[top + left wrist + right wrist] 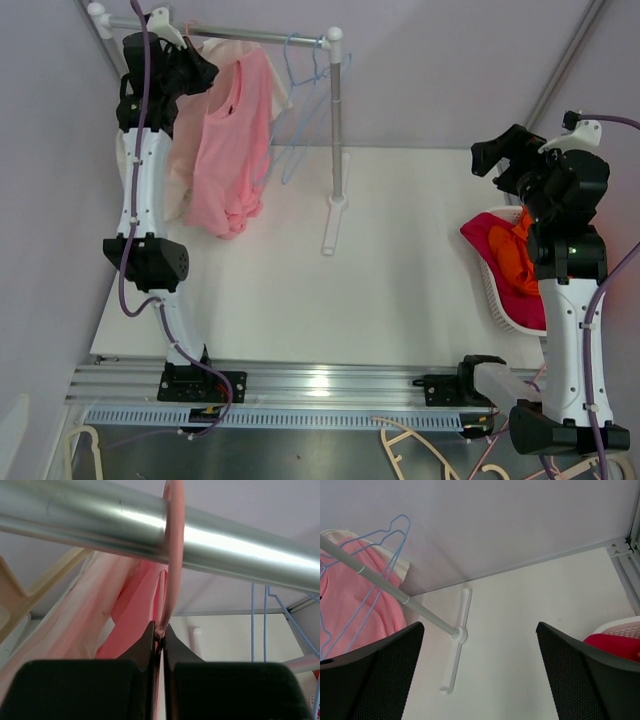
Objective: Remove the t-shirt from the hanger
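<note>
Closest, left tool [159, 636] pinches the pink hanger [173, 555] under the rail [240, 542]; right tool [480, 630] stands apart, empty. Such a thin grip could slip, dropping hanger and t-shirt [232, 140].

- Cut off by the top edge of the left wrist view: pink plastic hanger hook [173, 555].
- Partly hidden behind the white left arm [140, 180]: cream cloth garment [182, 140].
- Half hidden behind the white right arm [565, 310]: white slatted plastic basket [495, 290].

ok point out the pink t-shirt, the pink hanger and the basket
pink t-shirt [226, 150] top external view, middle of the fabric
pink hanger [174, 555] left wrist view, on its hook
basket [492, 290] top external view, white rim
</note>
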Motion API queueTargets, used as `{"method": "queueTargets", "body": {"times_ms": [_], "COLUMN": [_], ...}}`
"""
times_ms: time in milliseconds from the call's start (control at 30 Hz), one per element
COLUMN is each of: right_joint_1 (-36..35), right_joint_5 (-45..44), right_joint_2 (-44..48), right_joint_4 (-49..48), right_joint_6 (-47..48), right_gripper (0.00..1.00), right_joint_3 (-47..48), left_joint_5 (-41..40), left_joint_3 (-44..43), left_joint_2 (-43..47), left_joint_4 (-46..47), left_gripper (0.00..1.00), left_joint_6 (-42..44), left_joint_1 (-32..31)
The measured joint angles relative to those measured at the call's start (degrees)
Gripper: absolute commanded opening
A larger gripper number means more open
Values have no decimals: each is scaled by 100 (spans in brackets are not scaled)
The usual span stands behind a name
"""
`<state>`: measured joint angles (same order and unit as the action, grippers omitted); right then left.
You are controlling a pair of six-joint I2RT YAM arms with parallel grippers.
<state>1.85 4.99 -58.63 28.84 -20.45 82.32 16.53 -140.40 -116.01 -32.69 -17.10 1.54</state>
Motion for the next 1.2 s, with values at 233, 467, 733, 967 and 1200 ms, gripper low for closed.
{"method": "queueTargets", "body": {"times_ms": [233,467,733,967,1200], "right_joint_1": [-131,-411,-1598,-2649,-5348], "right_joint_5": [-70,-101,365,1646,1532], "right_joint_2": [-15,-13,157,398,376], "right_joint_4": [-55,-35,-232,-874,-1502], "right_joint_6": [0,17,240,352,732], "right_gripper": [100,100,100,99,99], "right_joint_3": [0,0,-269,-881,-1486], "left_joint_5": [210,81,-782,-1786,-3062], "left_joint_3": [-7,776,3414,3845,4789], "left_joint_2": [33,1023,3901,5184,6288], "left_joint_4": [0,221,946,490,-476], "left_gripper": [1,1,1,1,1], "left_joint_6": [-155,-402,-391,-533,-990], "left_joint_1": [13,-66,-708,-1460,-2800]}}
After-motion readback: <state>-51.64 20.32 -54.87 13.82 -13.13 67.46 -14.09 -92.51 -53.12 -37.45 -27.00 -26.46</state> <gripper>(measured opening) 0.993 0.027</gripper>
